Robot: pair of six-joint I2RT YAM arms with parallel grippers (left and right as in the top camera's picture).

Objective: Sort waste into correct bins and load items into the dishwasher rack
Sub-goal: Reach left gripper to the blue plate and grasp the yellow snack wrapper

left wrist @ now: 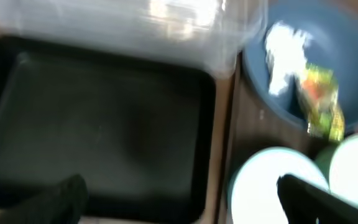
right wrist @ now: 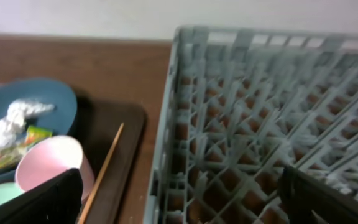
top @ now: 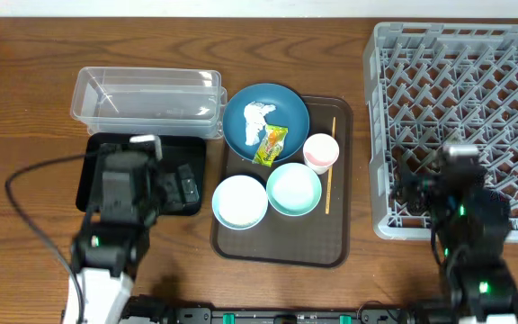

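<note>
The dark blue plate (top: 286, 106) sits at the back of the brown tray and holds a white crumpled tissue (top: 256, 121) and a yellow-green wrapper (top: 271, 144). I cannot tell rice apart from the white mass. Two pale bowls (top: 240, 201) (top: 294, 189), a pink cup (top: 321, 151) and chopsticks (top: 330, 166) are also on the tray. My left gripper (top: 185, 187) (left wrist: 185, 205) is open and empty over the black tray's (left wrist: 104, 124) right edge, next to a bowl (left wrist: 260, 186). My right gripper (top: 412, 193) (right wrist: 179, 205) is open and empty over the grey rack's (top: 461, 90) (right wrist: 260, 124) left part.
The clear tub (top: 147, 101) (left wrist: 135, 25) stands behind the black tray (top: 93, 175). The brown serving tray (top: 281, 243) lies between the bins and the rack. The cup (right wrist: 51, 165) and a chopstick (right wrist: 104, 162) show left of the rack in the right wrist view.
</note>
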